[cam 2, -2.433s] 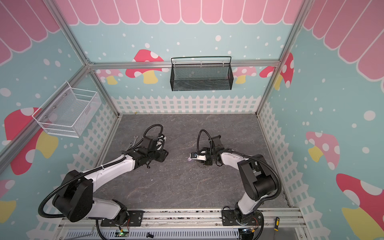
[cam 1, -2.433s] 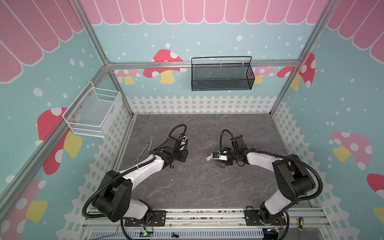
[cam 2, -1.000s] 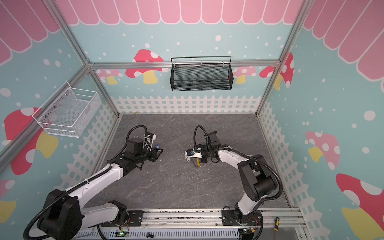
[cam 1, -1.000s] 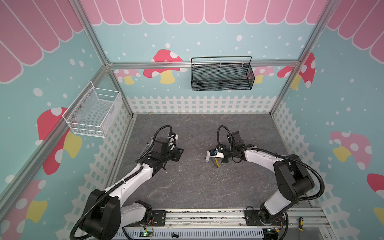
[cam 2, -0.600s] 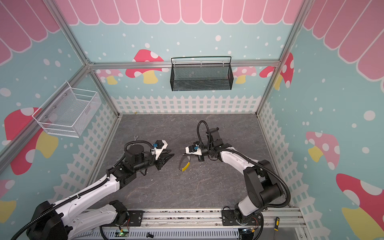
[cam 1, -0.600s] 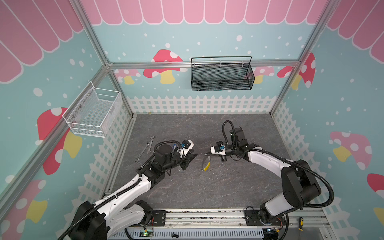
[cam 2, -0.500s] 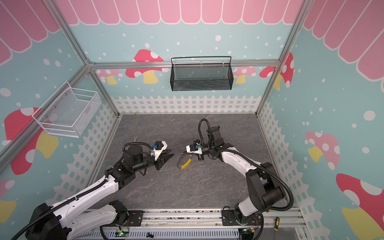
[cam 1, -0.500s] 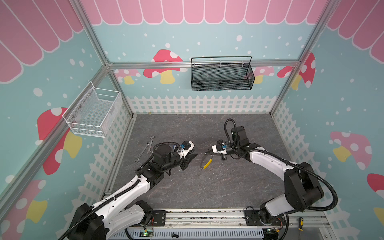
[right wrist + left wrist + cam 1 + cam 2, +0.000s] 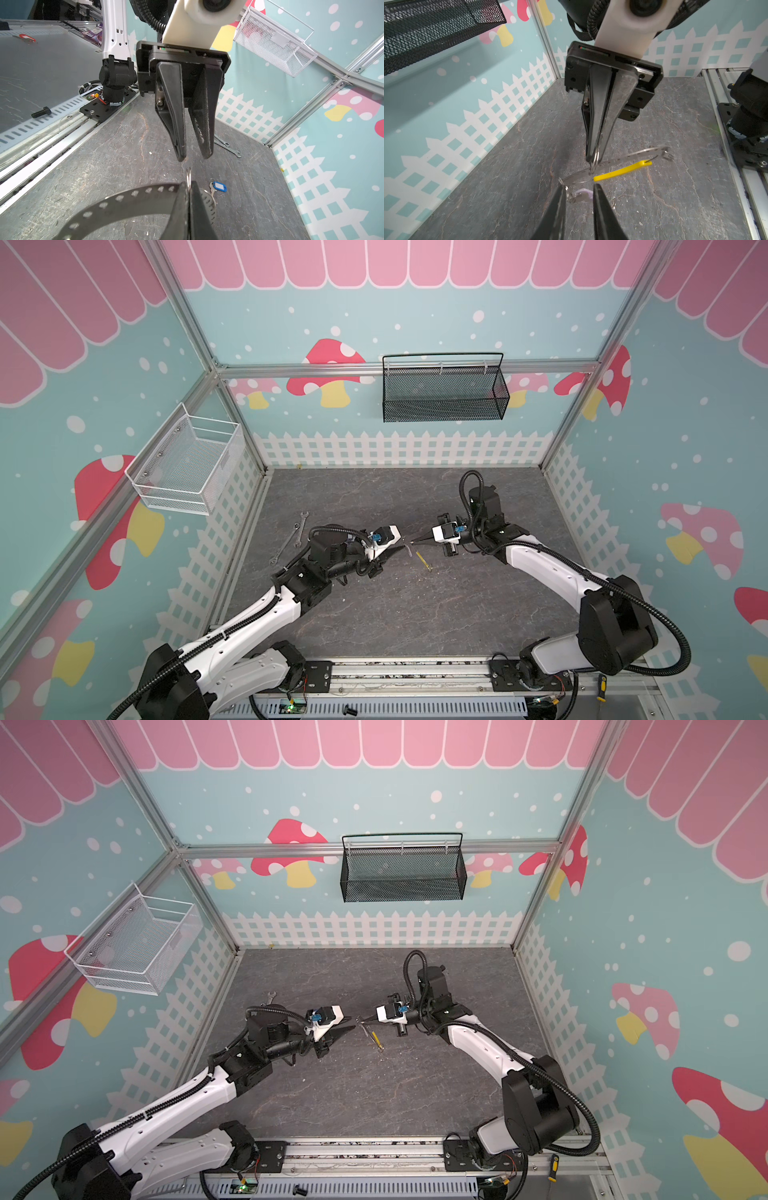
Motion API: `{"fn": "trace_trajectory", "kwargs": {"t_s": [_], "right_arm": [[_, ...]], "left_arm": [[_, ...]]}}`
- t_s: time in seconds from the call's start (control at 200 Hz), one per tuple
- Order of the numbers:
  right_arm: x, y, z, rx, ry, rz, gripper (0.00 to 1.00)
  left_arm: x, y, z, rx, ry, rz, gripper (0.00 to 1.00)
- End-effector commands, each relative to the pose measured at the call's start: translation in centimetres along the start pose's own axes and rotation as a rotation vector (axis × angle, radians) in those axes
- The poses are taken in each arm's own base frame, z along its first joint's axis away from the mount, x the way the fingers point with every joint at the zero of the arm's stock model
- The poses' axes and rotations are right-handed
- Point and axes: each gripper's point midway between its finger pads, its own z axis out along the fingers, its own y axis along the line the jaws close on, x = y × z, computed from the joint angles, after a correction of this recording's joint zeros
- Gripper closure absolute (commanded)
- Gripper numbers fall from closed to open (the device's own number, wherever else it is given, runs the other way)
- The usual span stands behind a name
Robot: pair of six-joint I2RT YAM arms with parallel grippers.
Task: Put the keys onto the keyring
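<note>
Left wrist view takes in the grey counter (image 9: 508,166), with my two claws tip to tip above it. My right claw (image 9: 594,158) is pressed fully shut. My left claw (image 9: 578,186) stands part open, a clear gap between its fingers (image 9: 557,207). The right wrist view shows that claw (image 9: 194,158) with nothing between its tips, so it holds nothing. In both top views the claws point at each other over the middle of the counter, tips near but apart. Two wrenches (image 9: 301,529) lie well off to the left.

The keyring (image 9: 633,155), a perforated metal band bent into a hoop, hangs under my right claw's tips. A yellow tag (image 9: 623,171) is hooked at the band's far end. The lilac-tagged key (image 9: 583,194) dangles from the band's near end and shows between my left fingers. One left fingertip sits right at that end; touching or not, I cannot tell. The blue-tagged key (image 9: 219,186) lies flat on the counter, off the keyring. Smallest is the split ring (image 9: 595,161): my right claw pinches it, and the band runs through it.
</note>
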Motion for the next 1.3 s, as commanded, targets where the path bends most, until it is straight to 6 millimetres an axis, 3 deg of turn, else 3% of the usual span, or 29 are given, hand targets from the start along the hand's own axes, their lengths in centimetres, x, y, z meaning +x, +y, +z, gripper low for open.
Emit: {"fn": "trace_trajectory", "kwargs": {"t_s": [0.0,0.27,0.77,1.065,1.296], "right_arm": [[-2.1,-0.1,-0.2,-0.018,-0.048,-0.051,1.00],[-2.3,0.1,-0.2,-0.027,-0.060,-0.052,1.00],[-2.7,0.3,-0.2,-0.036,-0.073,-0.058,1.00],[-3.0,0.1,-0.4,-0.024,-0.065,-0.073,1.00],[-1.9,-0.9,-0.7,0.068,0.042,-0.124,0.77]], "left_arm": [[-0.6,-0.4,0.3,0.028,0.011,0.065,0.76],[-0.6,-0.7,0.9,0.038,0.040,0.115,0.76],[-1.9,-1.3,1.4,0.085,0.018,0.149,0.85],[-2.2,-1.8,1.9,0.130,0.033,0.159,1.00],[-2.6,-1.2,1.8,0.142,0.116,0.122,1.00]]}}
